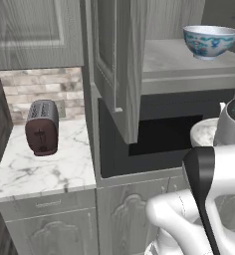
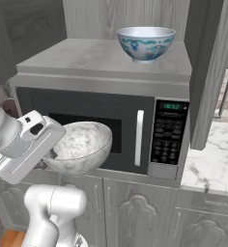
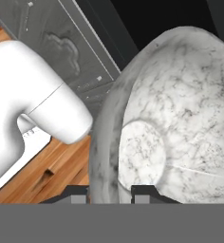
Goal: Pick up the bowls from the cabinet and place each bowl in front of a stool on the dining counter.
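The grey-white marbled bowl (image 2: pixel 83 144) hangs in front of the microwave, tilted on its side. My gripper (image 2: pixel 54 153) is shut on its rim. In the hand view the rim of this bowl (image 3: pixel 180 114) runs down between my two fingertips (image 3: pixel 79 195). The white bowl with blue-teal and red pattern (image 2: pixel 146 43) stands upright on the pale inner shelf (image 2: pixel 92 57) of the tall grey cabinet. In the left base view the painted bowl (image 1: pixel 211 41) sits at the top right, behind the open cabinet door (image 1: pixel 117 64). The stools and dining counter are out of view.
A black and silver microwave (image 2: pixel 170 132) sits right under the shelf, close behind the held bowl. A dark red toaster (image 1: pixel 42 127) stands on the marble worktop (image 1: pixel 50 169) to the left. Ornate base cabinets (image 2: pixel 135 212) lie below, over a wooden floor (image 3: pixel 47 175).
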